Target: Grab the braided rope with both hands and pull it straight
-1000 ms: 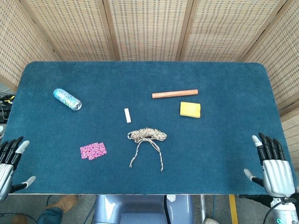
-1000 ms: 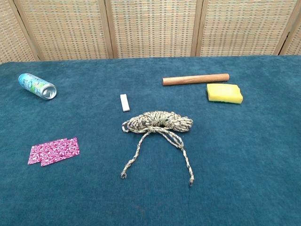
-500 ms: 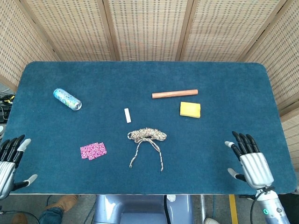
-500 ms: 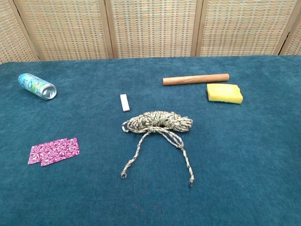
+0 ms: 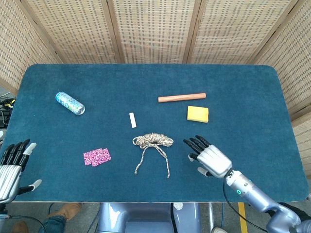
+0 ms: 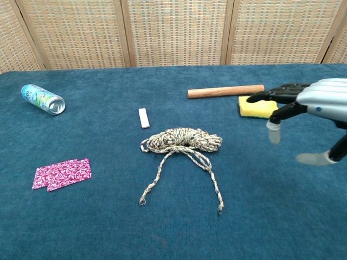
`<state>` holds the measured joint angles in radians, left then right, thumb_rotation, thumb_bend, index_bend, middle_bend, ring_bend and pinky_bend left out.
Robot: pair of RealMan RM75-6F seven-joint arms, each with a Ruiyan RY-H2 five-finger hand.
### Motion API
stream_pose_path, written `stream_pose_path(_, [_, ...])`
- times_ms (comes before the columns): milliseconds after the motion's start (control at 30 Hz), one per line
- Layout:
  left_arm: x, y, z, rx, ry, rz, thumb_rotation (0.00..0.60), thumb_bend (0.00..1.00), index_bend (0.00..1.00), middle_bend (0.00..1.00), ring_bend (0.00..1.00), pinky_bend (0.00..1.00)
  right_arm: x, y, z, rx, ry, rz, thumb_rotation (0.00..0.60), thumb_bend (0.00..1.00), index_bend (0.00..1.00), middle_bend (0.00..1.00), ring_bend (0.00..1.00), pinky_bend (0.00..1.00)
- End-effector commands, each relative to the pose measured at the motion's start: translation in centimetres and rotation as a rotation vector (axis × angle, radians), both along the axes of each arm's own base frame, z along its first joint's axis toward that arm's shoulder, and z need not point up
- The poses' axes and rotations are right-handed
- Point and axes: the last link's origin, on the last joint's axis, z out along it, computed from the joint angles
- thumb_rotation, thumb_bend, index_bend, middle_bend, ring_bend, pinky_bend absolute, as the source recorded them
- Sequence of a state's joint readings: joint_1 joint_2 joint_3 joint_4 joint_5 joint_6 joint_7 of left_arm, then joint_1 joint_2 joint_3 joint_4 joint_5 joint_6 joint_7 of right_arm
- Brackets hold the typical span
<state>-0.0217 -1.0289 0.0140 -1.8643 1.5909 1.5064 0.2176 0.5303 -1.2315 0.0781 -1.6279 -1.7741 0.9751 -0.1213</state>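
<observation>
Head view
Braided rope (image 5: 153, 141): lies bundled near the middle of the blue table (image 5: 243, 87), its two loose ends trailing toward the near edge; no hand touches it.
Right hand (image 5: 208, 158): over the cloth just right of the rope, palm down, fingers spread and pointing toward the bundle, holding nothing.
Left hand (image 5: 11, 165): at the near left corner, over the cloth, well apart from the rope, fingers spread, nothing in it.
Drink can (image 5: 70, 103): on its side at the far left.
White block (image 5: 132, 120): small, just beyond the rope.
Wooden dowel (image 5: 181, 97): lies crosswise beyond the rope, to the right.
Yellow sponge (image 5: 198, 114): just on the near side of the dowel's right end.
Pink patterned packet (image 5: 96, 157): flat on the cloth, left of the rope.

Chest view
Braided rope (image 6: 184, 141): coil at centre, one end running down to the left, the other to the right.
Right hand (image 6: 303, 114): enters from the right edge, raised above the cloth, dark fingers extended and apart, partly covering the sponge (image 6: 255, 110); apart from the rope.
Left hand: not seen here.
Drink can (image 6: 43, 99): open end facing the camera.
Wooden dowel (image 6: 225, 91): beyond the sponge.
White block (image 6: 143, 118): between can and dowel, near the coil.
Pink patterned packet (image 6: 61, 174): near left.
</observation>
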Motion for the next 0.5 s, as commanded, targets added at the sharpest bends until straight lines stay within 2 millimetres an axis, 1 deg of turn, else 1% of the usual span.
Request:
stream_pose_path(33, [0.0,0.1,-0.1,-0.003,0.003,0.003,0.600,0.00,0.00,0.00,0.00,0.00,1.1,-0.6,-2.4,0.021,0.044,0.072,0.600,0.31,0.43,0.00,0.00,0.00])
stream_pose_path(100, [0.0,0.1,-0.2,-0.005,0.004,0.004,0.600,0.00,0.00,0.00,0.00,0.00,1.4,-0.7,-3.7,0.044,0.066,0.088,0.600,0.31,0.44,0.00,0.00,0.00])
stream_pose_path(233, [-0.1,0.1,-0.2,-0.008,0.000,0.010,0.600,0.00,0.00,0.00,0.00,0.00,2.0,-0.4,-5.5,0.072,0.090,0.122,0.600,0.31,0.46,0.01,0.00,0.00])
stream_pose_path(367, [-0.1,0.2,-0.1,-0.009,-0.001,0.011,0.600,0.00,0.00,0.00,0.00,0.00,2.2,0.0,-6.8,0.073,0.129,0.177,0.600,0.32,0.47,0.01,0.00,0.00])
stream_pose_path(500, [-0.1,0.1,-0.2,-0.014,0.002,0.010,0.600,0.00,0.00,0.00,0.00,0.00,2.5,0.0,-7.8,0.085,0.141,0.167,0.600,0.32,0.47,0.01,0.00,0.00])
